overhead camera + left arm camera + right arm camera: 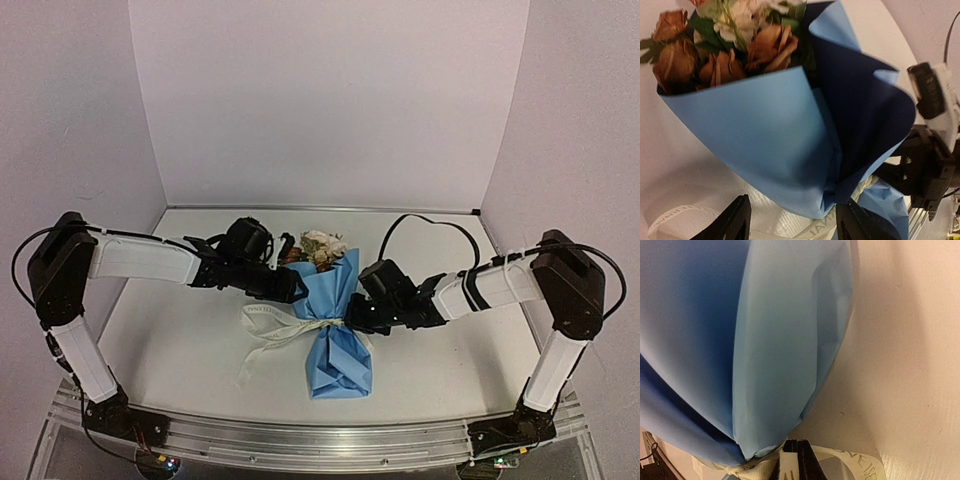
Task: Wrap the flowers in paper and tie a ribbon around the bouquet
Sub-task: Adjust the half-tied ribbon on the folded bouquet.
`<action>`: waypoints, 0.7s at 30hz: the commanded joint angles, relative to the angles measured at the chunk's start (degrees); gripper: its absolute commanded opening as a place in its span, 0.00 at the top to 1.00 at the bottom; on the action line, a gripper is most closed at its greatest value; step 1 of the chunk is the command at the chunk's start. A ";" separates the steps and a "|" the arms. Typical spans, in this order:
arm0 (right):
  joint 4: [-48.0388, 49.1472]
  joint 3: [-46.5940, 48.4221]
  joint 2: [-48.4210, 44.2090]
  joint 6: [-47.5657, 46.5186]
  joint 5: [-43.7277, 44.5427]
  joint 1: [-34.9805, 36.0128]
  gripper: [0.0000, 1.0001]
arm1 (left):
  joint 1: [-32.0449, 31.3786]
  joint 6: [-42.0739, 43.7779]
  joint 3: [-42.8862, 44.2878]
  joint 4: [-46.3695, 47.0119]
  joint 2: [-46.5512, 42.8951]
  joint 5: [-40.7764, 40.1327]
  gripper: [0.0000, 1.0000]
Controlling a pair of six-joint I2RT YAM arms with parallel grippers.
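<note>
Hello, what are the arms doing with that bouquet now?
Left gripper open by bouquet. Right gripper shut on ribbon at its waist. Nothing blocking.

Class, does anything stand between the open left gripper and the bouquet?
Nothing visible does. The left gripper stands open right at the pinched middle of the bouquet, with the blue paper directly ahead. Only the bouquet's own ribbon lies beneath the fingers.

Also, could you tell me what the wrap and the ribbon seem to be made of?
The wrap: thin matte paper, apparently; it holds crisp folds, light blue outside, darker inside. The ribbon: probably woven fabric, cream, flat, with printed lettering; it lies limp.
</note>
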 commanded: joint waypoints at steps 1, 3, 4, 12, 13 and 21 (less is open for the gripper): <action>2.08 -0.78 0.14 0.33 1.45 0.22 1.00 | -0.28 1.93 2.73 -0.29 0.37 5.06 0.41; 2.08 -0.72 0.06 0.01 1.76 0.22 1.00 | -0.26 1.82 2.27 0.83 0.66 6.18 0.43; 2.07 -0.62 0.02 -0.21 1.84 0.23 1.00 | -0.26 1.73 1.97 1.63 0.71 6.79 0.44; 0.64 0.74 0.45 -1.84 1.86 0.25 1.00 | -0.58 0.39 2.02 4.54 3.26 9.26 0.43; 0.55 0.87 0.58 -1.81 1.86 0.22 1.00 | -0.63 0.28 2.19 4.51 3.65 9.04 0.42; 0.49 1.41 1.30 -1.58 1.59 0.25 1.00 | -0.97 0.16 3.26 5.03 5.42 8.59 0.65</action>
